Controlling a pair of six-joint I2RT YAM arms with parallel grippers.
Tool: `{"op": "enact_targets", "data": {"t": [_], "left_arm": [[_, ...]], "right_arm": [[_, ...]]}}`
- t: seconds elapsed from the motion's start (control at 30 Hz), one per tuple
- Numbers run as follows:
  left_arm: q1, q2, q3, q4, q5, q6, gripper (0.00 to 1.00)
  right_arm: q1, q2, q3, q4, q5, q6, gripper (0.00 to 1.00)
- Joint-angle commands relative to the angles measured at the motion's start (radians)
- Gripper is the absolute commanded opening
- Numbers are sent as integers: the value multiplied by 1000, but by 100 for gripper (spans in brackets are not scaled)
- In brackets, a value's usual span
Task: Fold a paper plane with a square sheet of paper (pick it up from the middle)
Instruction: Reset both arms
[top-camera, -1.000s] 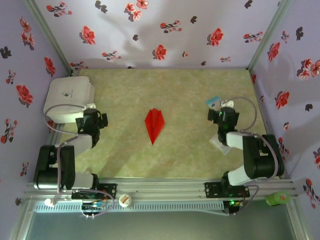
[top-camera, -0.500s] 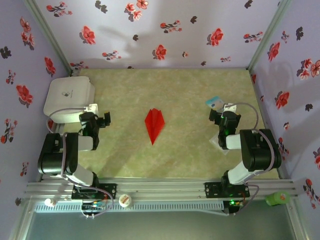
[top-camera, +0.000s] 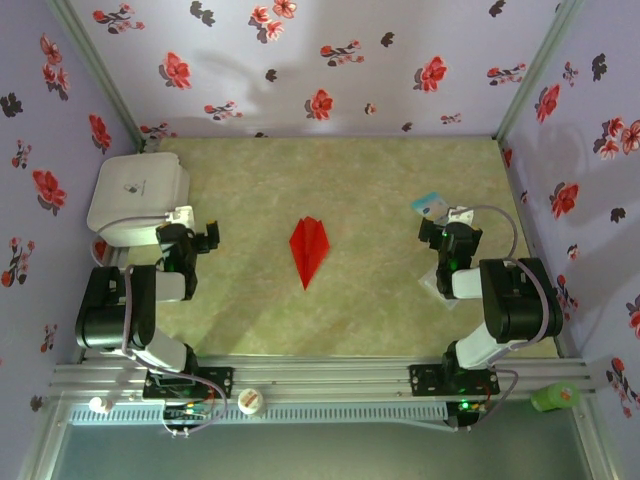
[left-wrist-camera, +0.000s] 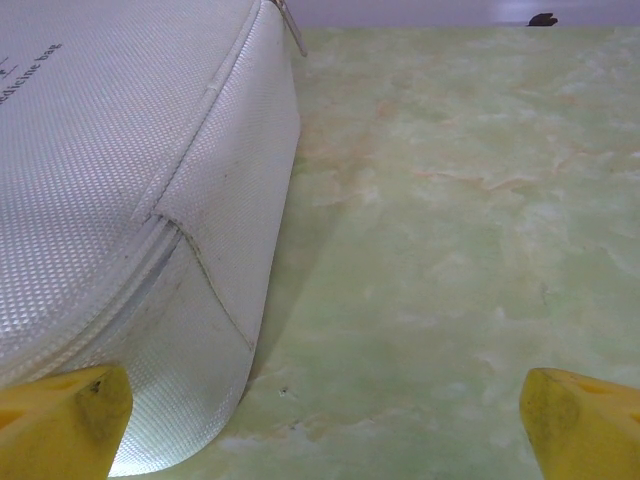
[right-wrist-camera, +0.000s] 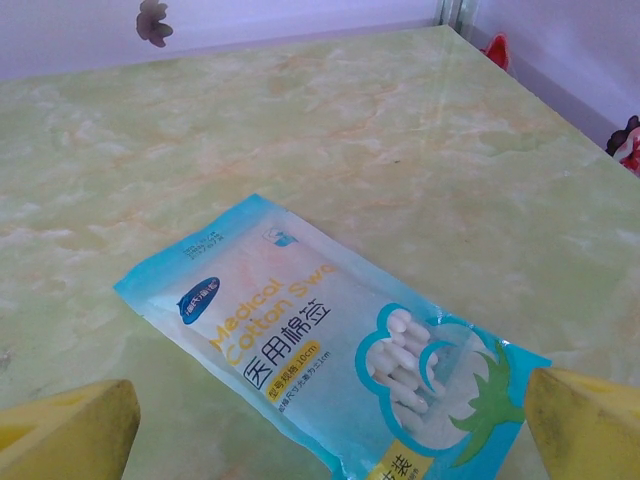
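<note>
Here, the pale green marbled table is spreading out between flowered walls. A white zipped case is sitting at about ten o'clock from the table's middle, close to the left wall. The left arm is crouching folded at about eight o'clock, and the right arm is crouching folded at about four o'clock.

The paper plane is lying flat in the middle of the table, well apart from both arms. It is showing as a narrow red dart with a centre crease, its sharp tip pointing to six o'clock and its wider end to twelve. A small blue-and-white packet of cotton swabs is lying flat at about two o'clock.

The left gripper is hanging low just beside the case's near corner, its yellow fingers standing wide apart and gripping nothing. The right gripper is hanging low over the near end of the packet, its fingers likewise spread wide, with the packet running between them and not being pinched.
</note>
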Motion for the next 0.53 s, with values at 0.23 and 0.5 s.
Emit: {"op": "enact_targets", "data": {"t": [0.23,0.5], "left_arm": [[3,6,12,35,3,-5,100],[3,6,12,35,4,-5,100]], "right_arm": [[-2,-10,5,19,24,10,99],[-4,-11,5,18,16,8,99]]}}
